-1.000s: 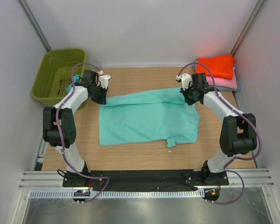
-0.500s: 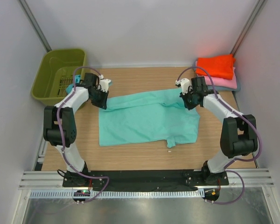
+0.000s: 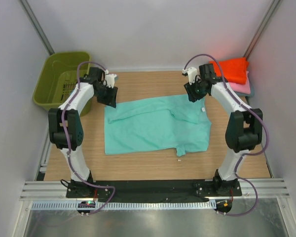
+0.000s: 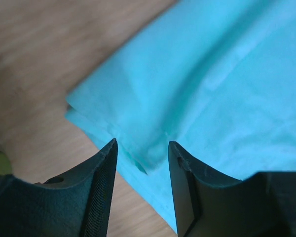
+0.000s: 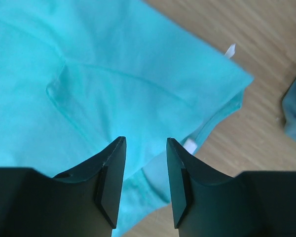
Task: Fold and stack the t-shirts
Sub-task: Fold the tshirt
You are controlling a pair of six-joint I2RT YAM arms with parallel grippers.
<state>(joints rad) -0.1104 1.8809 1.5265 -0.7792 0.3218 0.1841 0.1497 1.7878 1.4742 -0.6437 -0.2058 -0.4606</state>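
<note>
We look down on a wooden desk [image 3: 148, 84] with a teal t-shirt [image 3: 155, 126] spread across its middle, lying flat. A band along its far edge looks doubled over, and one short sleeve pokes out at the near edge. At the far right corner sits a small pile: an orange t-shirt [image 3: 229, 70] on top of a pink t-shirt [image 3: 240, 88], with a sliver of grey-blue cloth [image 5: 293, 106] beside it. An olive basket [image 3: 59, 79] stands off the desk's far left corner.

The left pincer [image 3: 110, 100] hangs over the teal shirt's far left corner. Its fingers [image 4: 101, 177] are parted with nothing between them, and the cloth shows below the gap. The right pincer [image 3: 192, 95] hangs over the far right corner, near the neckline and a small white label [image 5: 230, 49]. It is likewise spread and empty.

We judge the shirt to be thin, light and limp. It should sag wherever it is not held, and a one-sided pull would probably drag it along the smooth wood. Nothing about it is fragile (a firm pinch should do no harm). The layers may part, though, so a shallow grip could lift only the top one. The best holds seem to be the two far corners, each directly under a pincer. Each pinch should sit a little inside the hem and catch every layer, so that both corners rise level together.
</note>
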